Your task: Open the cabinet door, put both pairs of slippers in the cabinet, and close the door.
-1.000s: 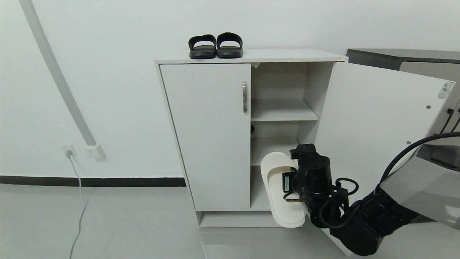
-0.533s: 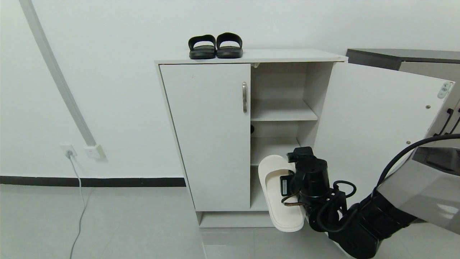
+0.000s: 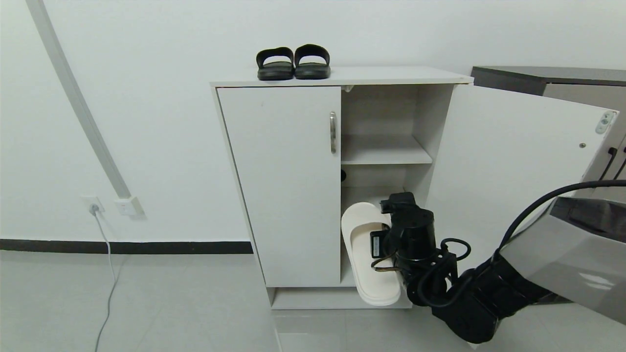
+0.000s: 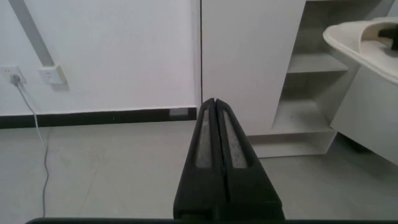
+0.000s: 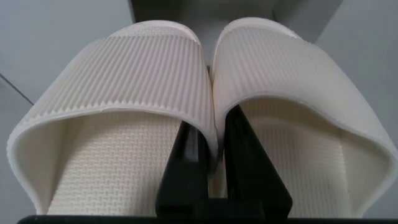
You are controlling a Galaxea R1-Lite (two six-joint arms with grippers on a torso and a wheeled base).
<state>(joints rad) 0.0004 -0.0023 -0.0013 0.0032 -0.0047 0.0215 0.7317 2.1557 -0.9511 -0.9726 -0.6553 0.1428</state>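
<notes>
A pair of white slippers [image 3: 364, 254] hangs on edge in front of the lower right opening of the white cabinet [image 3: 279, 186]. My right gripper [image 5: 212, 146] is shut on the two inner straps, pinching both white slippers [image 5: 124, 81] together. The right wrist [image 3: 413, 234] sits just right of them, beside the open right door [image 3: 503, 161]. A pair of black slippers [image 3: 293, 62] stands on the cabinet top. My left gripper [image 4: 214, 137] is shut with nothing in it, low over the floor, facing the cabinet.
The cabinet's left door with its metal handle [image 3: 333, 132] is closed. Bare shelves [image 3: 384, 149] show in the right half. A wall socket with a cable [image 3: 93, 205] is at the left. A grey unit [image 3: 547, 78] stands behind the open door.
My right arm has carried the white slippers to the left and closer to the cabinet's lower opening. The black slippers and the doors have stayed put.
</notes>
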